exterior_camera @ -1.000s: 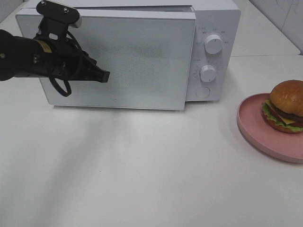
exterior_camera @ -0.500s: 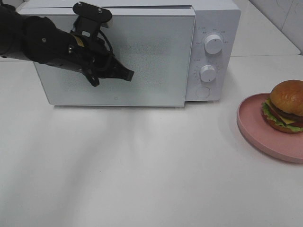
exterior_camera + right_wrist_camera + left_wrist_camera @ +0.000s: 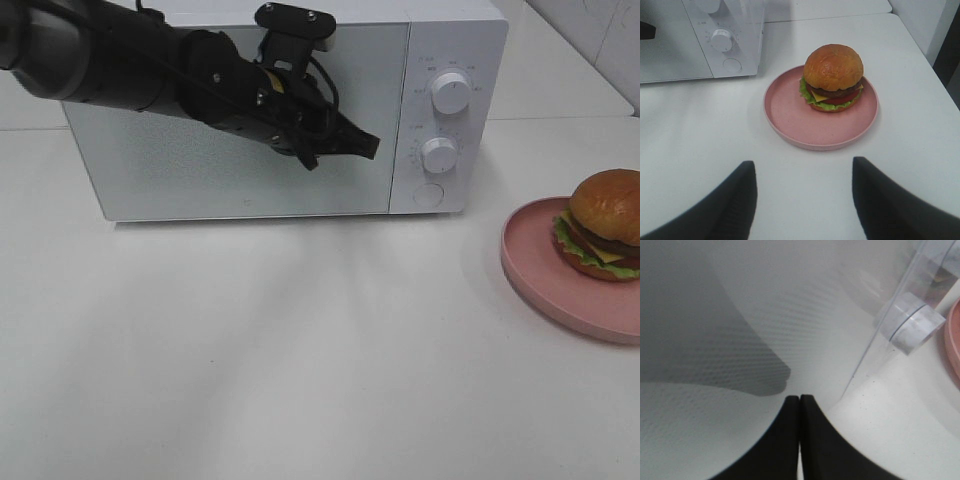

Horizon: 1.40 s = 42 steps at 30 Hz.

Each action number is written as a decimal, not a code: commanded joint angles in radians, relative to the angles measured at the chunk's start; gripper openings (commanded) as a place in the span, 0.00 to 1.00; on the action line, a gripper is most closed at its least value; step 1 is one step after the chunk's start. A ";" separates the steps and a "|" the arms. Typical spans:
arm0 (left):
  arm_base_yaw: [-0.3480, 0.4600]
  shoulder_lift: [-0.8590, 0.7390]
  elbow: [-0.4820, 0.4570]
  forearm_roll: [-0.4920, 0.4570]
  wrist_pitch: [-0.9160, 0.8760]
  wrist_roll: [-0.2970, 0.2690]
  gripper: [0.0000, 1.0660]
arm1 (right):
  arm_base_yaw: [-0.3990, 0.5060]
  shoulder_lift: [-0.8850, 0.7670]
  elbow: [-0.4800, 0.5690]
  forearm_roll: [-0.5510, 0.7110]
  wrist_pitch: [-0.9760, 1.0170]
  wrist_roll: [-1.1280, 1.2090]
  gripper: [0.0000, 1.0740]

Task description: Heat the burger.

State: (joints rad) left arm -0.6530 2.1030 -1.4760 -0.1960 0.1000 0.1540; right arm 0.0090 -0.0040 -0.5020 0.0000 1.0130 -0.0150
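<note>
The burger [image 3: 605,222] has a glossy brown bun, lettuce, cheese and tomato. It rests on a round pink plate [image 3: 545,270] at the table's right edge. The right wrist view shows the burger [image 3: 832,76] beyond my right gripper [image 3: 802,175], which is open and holds nothing. My left gripper [image 3: 370,147] is shut and empty. Its tips [image 3: 799,399] press against the door of the white microwave [image 3: 200,190] near the door's right edge. The door lies flush with the microwave's front.
Two white knobs [image 3: 451,93] [image 3: 438,155] and a round button [image 3: 428,195] sit on the microwave's right panel. The black left arm stretches across the door from the upper left. White table lies in front of the microwave and the plate [image 3: 790,115].
My left arm has swept to the right across the microwave front. The door, ajar a second ago, has swung flush against the oven. The burger and plate have not moved.
</note>
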 commanded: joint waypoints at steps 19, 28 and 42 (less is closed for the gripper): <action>-0.015 -0.129 -0.193 0.088 0.712 0.082 0.00 | -0.005 -0.026 0.002 0.000 -0.011 -0.011 0.51; -0.012 -0.244 -0.193 0.093 1.082 0.049 0.00 | -0.005 -0.026 0.002 0.000 -0.011 -0.011 0.51; 0.095 -0.501 0.053 0.202 1.183 -0.141 0.00 | -0.005 -0.026 0.002 0.000 -0.011 -0.007 0.51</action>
State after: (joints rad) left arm -0.6100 1.6630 -1.4950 -0.0080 1.2120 0.0380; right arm 0.0090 -0.0040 -0.5020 0.0000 1.0130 -0.0150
